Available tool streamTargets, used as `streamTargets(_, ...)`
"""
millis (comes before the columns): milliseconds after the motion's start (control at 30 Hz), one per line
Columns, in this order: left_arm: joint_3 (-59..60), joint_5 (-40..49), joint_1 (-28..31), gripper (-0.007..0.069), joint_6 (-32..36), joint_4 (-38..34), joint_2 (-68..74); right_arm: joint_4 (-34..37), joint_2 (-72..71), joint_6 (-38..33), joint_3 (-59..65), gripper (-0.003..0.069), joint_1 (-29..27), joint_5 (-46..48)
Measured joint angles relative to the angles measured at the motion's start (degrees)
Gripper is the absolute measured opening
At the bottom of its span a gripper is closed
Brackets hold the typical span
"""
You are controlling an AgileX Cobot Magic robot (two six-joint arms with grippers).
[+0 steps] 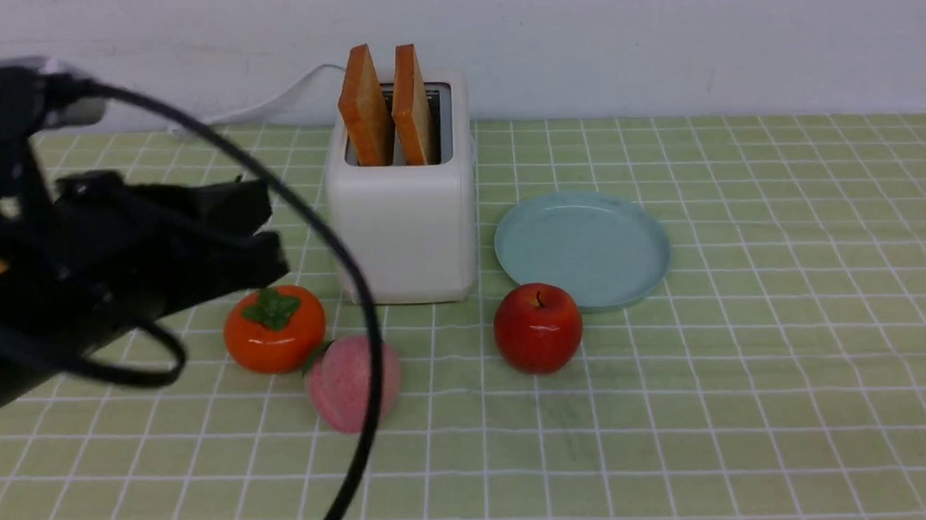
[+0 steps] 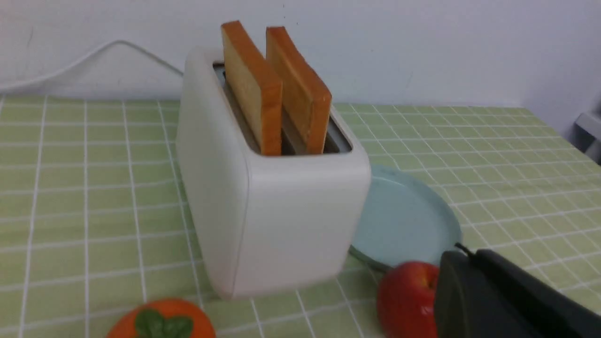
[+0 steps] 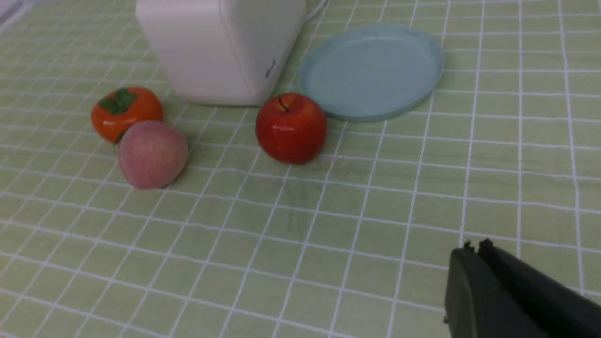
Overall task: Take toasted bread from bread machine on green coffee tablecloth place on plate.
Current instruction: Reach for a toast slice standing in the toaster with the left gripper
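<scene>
The left claw [image 1: 274, 233] hangs above the tabletop with its black fingers pressed together and nothing between them, a black cable [image 1: 360, 311] looping across in front of it. Ahead of this claw and a little to its right stands the toaster [image 1: 403, 231], near but not touching, its white cord [image 1: 284, 96] running off behind. Both slices of toast [image 1: 364, 108] sit upright in the toaster's slots, side by side and apart, leaning slightly, their upper halves sticking out above the top. The persimmon [image 1: 275, 331] lies well below the left claw on the cloth [image 1: 748, 357], with the peach [image 1: 343, 382] just beside it on the side nearer the robot. Beyond the toaster from the left claw lies the plate [image 1: 583, 243], flat on the cloth with nothing on it, and the apple [image 1: 538, 327] sits at the plate's near rim; whether the two touch cannot be told. The right claw [image 3: 476, 246] shows only in its own wrist view: its fingers are pressed together, gripping nothing, over bare cloth. From it the apple and plate lie ahead and well away, and the toaster farther off behind the apple.
</scene>
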Motion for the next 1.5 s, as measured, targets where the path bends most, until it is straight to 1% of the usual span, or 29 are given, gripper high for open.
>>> streamTargets(33, 0.0, 0.0, -0.1, -0.0013, 0.0, -0.1, 0.0, 0.0, 0.2, -0.2, -0.2, -0.0001, 0.0, 0.2)
streamTargets(100, -3.3, -7.1, -0.8, -0.0013, 0.4, -0.3, 7.4, 0.0, 0.7, -0.8, -0.7, -0.0001, 0.0, 0.5)
streamTargets(167, -5.5, -10.5, -0.8, -0.0001, 0.4, -0.3, 11.4, 0.0, 0.7, -1.1, -0.8, -0.0001, 0.0, 0.6)
streamTargets(233, -7.9, -14.1, -0.8, 0.0038, 0.2, -0.3, 16.1, 0.0, 0.7, -1.4, -0.9, -0.0001, 0.0, 0.6)
streamTargets(267, -9.0, -15.9, -0.8, 0.0073, -0.2, -0.3, 18.7, 0.0, 0.7, -1.7, -0.9, -0.0001, 0.0, 0.6)
streamTargets(300, -9.4, -16.4, -0.8, 0.0080, -0.2, -0.3, 19.6, 0.0, 0.7, -1.7, -0.9, -0.0001, 0.0, 0.6)
streamTargets(333, -10.8, -18.2, -0.8, 0.0132, -0.7, 0.1, 22.3, 0.0, 0.7, -2.1, -0.9, -0.0001, 0.0, 0.6)
streamTargets(367, -11.0, -18.4, -0.8, 0.0148, -0.8, 0.2, 22.6, 0.0, 0.7, -2.1, -0.9, -0.0001, 0.0, 0.6)
streamTargets(400, -12.4, -20.2, -0.8, 0.0217, -1.4, 0.7, 25.2, 0.0, 0.7, -2.4, -0.9, -0.0001, 0.0, 0.6)
streamTargets(433, -12.8, -20.6, -0.8, 0.0235, -1.8, 0.9, 25.8, -0.1, 0.7, -2.5, -0.9, -0.0001, 0.0, 0.6)
streamTargets(467, -14.4, -22.2, -0.8, 0.0304, -3.1, 1.9, 28.2, -0.2, 0.7, -2.5, -0.9, -0.0001, 0.0, 0.6)
streamTargets(500, -15.2, -22.6, -0.8, 0.0342, -3.9, 2.6, 29.2, -0.2, 0.7, -2.5, -0.9, -0.0001, 0.0, 0.6)
streamTargets(533, -15.6, -22.7, -0.8, 0.0349, -4.3, 3.1, 29.4, -0.3, 0.7, -2.5, -0.9, -0.0001, 0.0, 0.6)
streamTargets(567, -16.8, -23.1, -0.8, 0.0395, -5.6, 4.9, 31.1, -0.3, 0.7, -2.6, -0.9, -0.0001, 0.0, 0.6)
streamTargets(667, -19.2, -23.4, -0.8, 0.0430, -6.3, 7.0, 33.7, -0.3, 0.7, -2.7, -0.9, -0.0001, 0.0, 0.6)
streamTargets(800, -23.5, -23.5, -0.8, 0.0433, -6.4, 7.3, 38.0, 0.3, 0.7, -2.7, -0.9, -0.0001, 0.0, 0.6)
streamTargets(1100, -28.9, -24.0, -0.8, 0.0377, -6.4, 6.3, 43.6, 0.9, 0.7, -2.8, -0.9, -0.0001, 0.0, 0.6)
streamTargets(1233, -29.2, -24.2, -0.8, 0.0354, -6.3, 4.5, 43.6, 3.8, 0.7, -6.3, -0.9, -0.0001, 0.0, -0.2)
streamTargets(1333, -29.2, -24.5, -0.8, 0.0350, -5.4, 3.8, 43.6, 11.2, 0.7, -15.4, -0.9, 0.0000, 0.0, -3.3)
streamTargets(1467, -29.2, -24.6, -0.8, 0.0347, -4.1, 3.6, 43.6, 23.1, 0.7, -30.8, -0.9, 0.0000, 0.0, -6.0)
streamTargets(1500, -29.2, -24.6, -0.8, 0.0347, -4.1, 3.6, 43.6, 23.6, 0.7, -32.1, -0.9, 0.0000, 0.0, -6.1)
